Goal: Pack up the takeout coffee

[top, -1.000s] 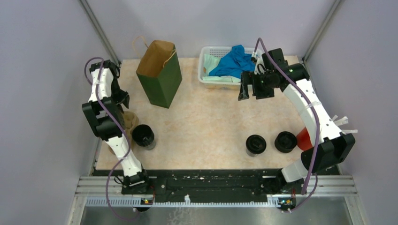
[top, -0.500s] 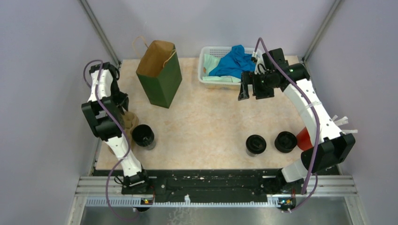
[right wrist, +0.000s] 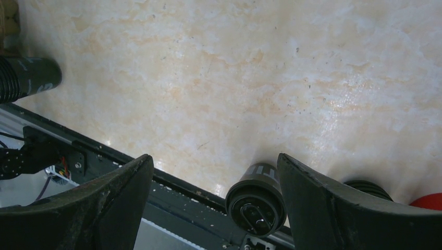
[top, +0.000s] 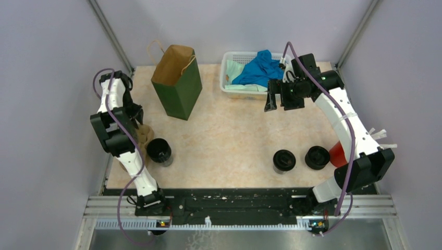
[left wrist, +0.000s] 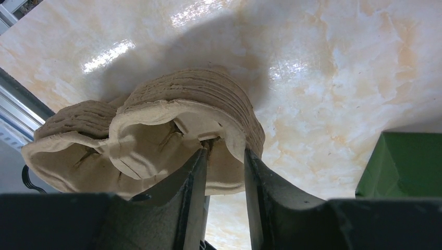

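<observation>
- Left claw sits low at the far left edge of the bench. Its jaws are drawn in narrow over the rim of the tan cardboard cup tray, with one finger in a cup well and the other on the outer lip.
- From the wrist view, that tray looks like the top of a nested stack, with ridged layers showing beneath it. I cannot tell whether it is lifted off the others.
- One takeout coffee stands upright just right of the tray, black with its lid on, and apart from the claw.
- Further back, a green paper bag stands open-mouthed with a brown lining. It is well behind the tray and the cup.
- Mid-bench is bare marble-patterned surface.
- At the back, right of centre, a white basket holds a blue cloth over something pale green.
- Right claw hangs in the air just in front of the basket. Its jaws are spread wide with nothing between them, only bench below.
- Two more of the black lidded cups stand near the front edge, one beside the other, close but not touching.
- Just right of them, a red cup is partly hidden by the right arm. White sticks poke out beyond the arm.
</observation>
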### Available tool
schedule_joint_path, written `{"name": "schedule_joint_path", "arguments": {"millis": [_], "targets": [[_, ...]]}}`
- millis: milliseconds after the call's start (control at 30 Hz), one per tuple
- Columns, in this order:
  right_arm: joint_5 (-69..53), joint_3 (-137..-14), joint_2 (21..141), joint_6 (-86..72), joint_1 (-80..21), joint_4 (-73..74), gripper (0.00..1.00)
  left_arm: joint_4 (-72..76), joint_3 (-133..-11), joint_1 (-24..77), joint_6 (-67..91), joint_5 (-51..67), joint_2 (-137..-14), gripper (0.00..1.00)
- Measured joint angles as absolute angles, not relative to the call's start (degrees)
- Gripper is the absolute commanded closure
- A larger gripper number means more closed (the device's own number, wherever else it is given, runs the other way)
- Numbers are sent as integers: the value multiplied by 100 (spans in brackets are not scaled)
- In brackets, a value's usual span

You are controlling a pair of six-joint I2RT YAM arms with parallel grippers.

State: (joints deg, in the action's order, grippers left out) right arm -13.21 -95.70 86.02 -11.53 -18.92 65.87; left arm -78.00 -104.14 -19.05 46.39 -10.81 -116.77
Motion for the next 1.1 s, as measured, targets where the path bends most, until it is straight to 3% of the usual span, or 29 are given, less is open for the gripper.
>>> {"name": "schedule_joint_path", "arguments": {"millis": [300,433,900,1100], "targets": [[-1380,-9570,8602,-1155,-1892,6584,13,-7795,-10416,-1909,4584,-1033,-11673,54],[-1422,-9570,8606,-1155,-1892,6587,13,-7782,-10416,-1909,4550,-1015,-11673,47],[-1466,-9570,8606,-1153,-1892,6584,13,-7675,-10412,-1918,4644,-902,-11673,54],[-1463,-9570,8606,-1153,-1883,6584,13,-7596,-10320,-1990,4668,-880,-11673,53]]}}
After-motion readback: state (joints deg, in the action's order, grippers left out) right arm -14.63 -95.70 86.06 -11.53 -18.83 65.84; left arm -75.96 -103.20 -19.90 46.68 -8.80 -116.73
